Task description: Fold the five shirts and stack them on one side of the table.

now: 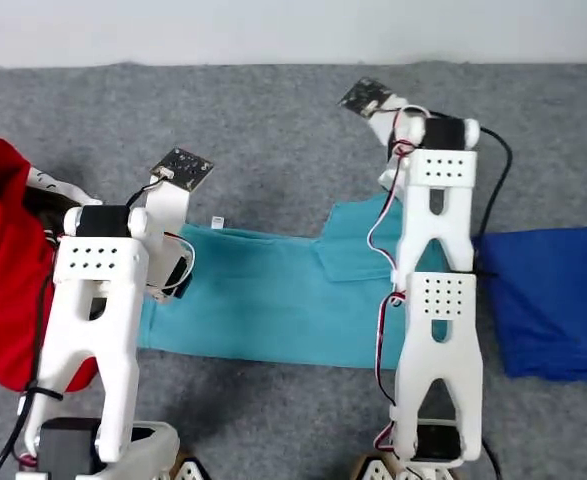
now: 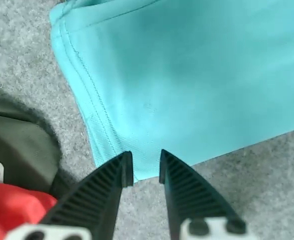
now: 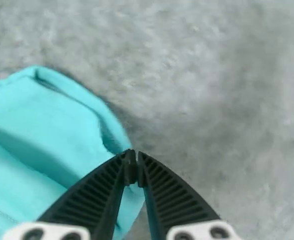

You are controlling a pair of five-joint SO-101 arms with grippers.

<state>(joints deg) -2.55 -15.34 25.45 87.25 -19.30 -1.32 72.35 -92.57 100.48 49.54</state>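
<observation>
- Where the high view looks down on the worktop (image 1: 273,120), we see the teal shirt (image 1: 273,300) spread across its middle, a red shirt (image 1: 3,250) heaped at the left edge and a folded blue shirt (image 1: 553,300) at the right edge.
- Our left wrist view adds the left tool (image 2: 145,167), narrowly parted over the teal hem corner, and dark cloth (image 2: 16,145) beside the red.
- Our right wrist view shows the right tool (image 3: 134,165), tips pressed together at a teal fold; we cannot tell whether cloth is caught.
- A white tag (image 1: 217,222) at the teal shirt's far edge is too small to read.
</observation>
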